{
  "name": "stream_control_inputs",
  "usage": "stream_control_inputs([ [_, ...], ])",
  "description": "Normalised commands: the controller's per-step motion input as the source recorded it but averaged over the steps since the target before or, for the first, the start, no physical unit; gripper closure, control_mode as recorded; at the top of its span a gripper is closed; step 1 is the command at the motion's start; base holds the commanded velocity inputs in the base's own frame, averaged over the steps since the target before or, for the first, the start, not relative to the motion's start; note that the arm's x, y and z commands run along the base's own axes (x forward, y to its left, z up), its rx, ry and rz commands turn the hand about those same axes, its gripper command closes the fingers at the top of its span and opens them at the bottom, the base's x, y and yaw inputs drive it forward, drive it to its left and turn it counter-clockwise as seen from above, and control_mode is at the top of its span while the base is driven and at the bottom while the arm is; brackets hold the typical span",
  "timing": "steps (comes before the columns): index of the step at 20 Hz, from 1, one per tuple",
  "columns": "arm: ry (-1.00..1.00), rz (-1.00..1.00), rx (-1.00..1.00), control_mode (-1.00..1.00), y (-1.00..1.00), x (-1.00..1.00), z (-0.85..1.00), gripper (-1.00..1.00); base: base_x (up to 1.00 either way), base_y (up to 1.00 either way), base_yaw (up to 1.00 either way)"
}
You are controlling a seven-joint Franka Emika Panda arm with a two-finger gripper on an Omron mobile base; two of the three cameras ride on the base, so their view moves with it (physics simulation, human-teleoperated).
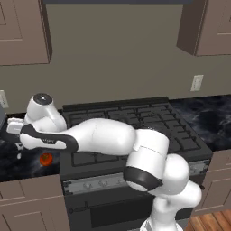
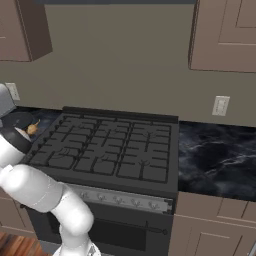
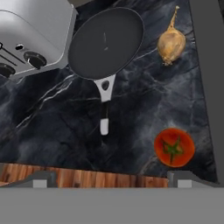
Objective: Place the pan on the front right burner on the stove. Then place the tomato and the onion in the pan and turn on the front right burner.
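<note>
The pan (image 3: 105, 43) lies empty on the dark marble counter (image 3: 52, 131), its handle (image 3: 104, 109) pointing toward my gripper (image 3: 112, 177). The gripper hangs open above the counter, just short of the handle's pale tip, with nothing between its fingertips (image 3: 41, 178). The onion (image 3: 170, 43) lies to the right of the pan, and the tomato (image 3: 174, 147) sits nearer, by the stove's edge (image 3: 210, 65). From the base, the pan (image 2: 17, 120) and onion (image 2: 32, 129) lie left of the stove (image 2: 107, 145). The tomato (image 1: 46, 159) shows under my arm. The front right burner (image 2: 147, 167) is bare.
A silver toaster (image 3: 30, 35) stands close against the pan's left side. The counter's front edge runs just below the gripper, with wooden floor (image 3: 109, 177) beyond. Wall cabinets (image 1: 22, 31) hang above. More dark counter (image 2: 220, 160) lies right of the stove.
</note>
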Motion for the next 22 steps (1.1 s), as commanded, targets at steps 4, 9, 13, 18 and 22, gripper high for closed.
stream_control_inputs([
  [4, 0.0, 0.0, 0.0, -1.0, 0.11, 0.16, -0.04, -1.0, 0.0, 0.0, 0.0],
  [9, 0.0, 0.0, 0.0, -1.0, 0.08, 0.3, -0.01, -1.0, 0.0, 0.0, 0.0],
  [13, 0.0, 0.0, 0.0, -1.0, 0.08, 0.27, -0.04, -1.0, 0.0, 0.0, 0.0],
  [18, 0.0, 0.0, 0.0, -1.0, 0.08, 0.23, -0.1, -1.0, 0.0, 0.0, 0.0],
  [22, 0.0, 0.0, 0.0, -1.0, 0.19, 0.21, -0.22, -1.0, 0.0, 0.0, 0.0],
])
